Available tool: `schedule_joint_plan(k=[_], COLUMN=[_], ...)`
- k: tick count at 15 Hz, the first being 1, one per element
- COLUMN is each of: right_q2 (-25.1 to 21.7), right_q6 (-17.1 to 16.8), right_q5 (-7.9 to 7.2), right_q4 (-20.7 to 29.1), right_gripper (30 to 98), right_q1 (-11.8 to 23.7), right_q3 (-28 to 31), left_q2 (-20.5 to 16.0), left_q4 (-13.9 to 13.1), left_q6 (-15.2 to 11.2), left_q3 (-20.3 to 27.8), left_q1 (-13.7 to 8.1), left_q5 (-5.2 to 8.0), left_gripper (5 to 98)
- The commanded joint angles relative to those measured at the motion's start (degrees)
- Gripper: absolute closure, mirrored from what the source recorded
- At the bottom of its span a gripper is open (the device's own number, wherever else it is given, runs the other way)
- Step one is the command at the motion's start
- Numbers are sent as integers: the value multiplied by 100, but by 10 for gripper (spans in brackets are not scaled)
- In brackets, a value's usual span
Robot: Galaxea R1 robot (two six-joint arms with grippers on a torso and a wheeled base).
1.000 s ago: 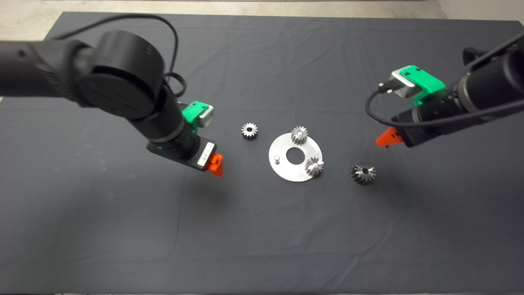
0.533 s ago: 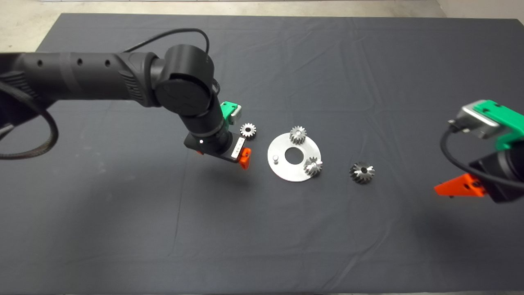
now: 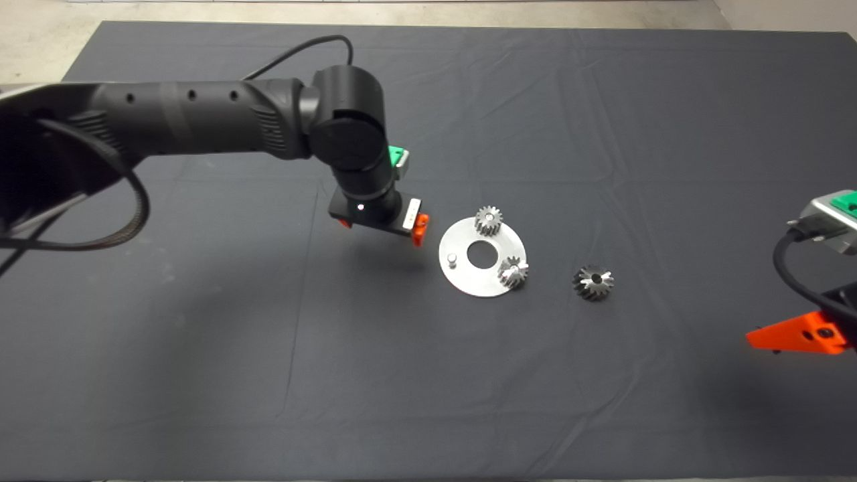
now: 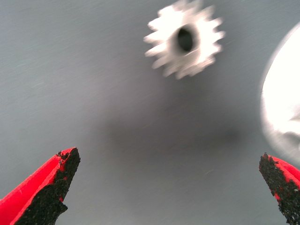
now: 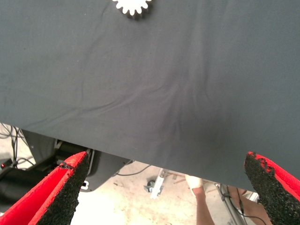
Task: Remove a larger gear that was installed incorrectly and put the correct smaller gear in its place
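Observation:
The larger gear (image 3: 593, 282), dark with long slanted teeth, lies on the mat just right of the round silver plate (image 3: 469, 281). The plate carries a spur gear (image 3: 489, 219), a small bright slanted-tooth gear (image 3: 513, 272) and a bare peg (image 3: 452, 258). My left gripper (image 3: 383, 226) hangs open just left of the plate and hides the smaller gear in the head view. The left wrist view shows the smaller gear (image 4: 183, 40) on the mat ahead of the open, empty left gripper (image 4: 164, 187). My right gripper (image 3: 797, 335) is open and empty at the right edge.
The right wrist view shows its gripper (image 5: 164, 187) over the mat's edge, with floor, cables and a person's leg (image 5: 202, 199) beyond. A toothed gear (image 5: 132, 5) is cut off at that picture's border. The plate's edge (image 4: 281, 108) shows in the left wrist view.
My left arm has swung right and now covers the smaller gear on the mat. My right arm has drawn back from near the larger gear to the lower right edge.

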Motion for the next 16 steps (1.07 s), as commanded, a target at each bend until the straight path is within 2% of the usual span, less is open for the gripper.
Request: schedule_joint_plan(k=[1, 3, 4, 5, 6, 7, 9, 11, 13, 16], right_q2=[73, 73, 73, 73, 73, 73, 64, 46, 46, 64], right_q6=[46, 46, 46, 37, 37, 45, 46, 55, 50, 46], right_q5=[-101, -101, -110, -110, -110, -110, -110, -110, -119, -119], right_q4=[206, 206, 206, 206, 206, 206, 206, 206, 206, 206], right_gripper=[408, 408, 408, 408, 407, 408, 407, 408, 408, 408], right_q1=[118, 118, 118, 118, 118, 117, 118, 126, 126, 126], right_q3=[32, 25, 25, 25, 25, 25, 25, 25, 25, 25], left_q2=[131, 122, 122, 122, 122, 122, 131, 131, 189, 219], left_q4=[375, 455, 455, 455, 455, 447, 455, 455, 447, 447], left_q6=[35, 43, 105, 337, 487, 518, 545, 597, 827, 861], left_q3=[-88, -289, -509, -643, -750, -882, -931, -971, -1224, -1318], left_q1=[0, 43, 113, 222, 293, 334, 360, 379, 452, 457], left_q5=[-112, -139, -289, -531, -692, -811, -905, -1069, -1266, -1300], left_gripper=[53, 53, 53, 53, 53, 53, 53, 53, 53, 53])
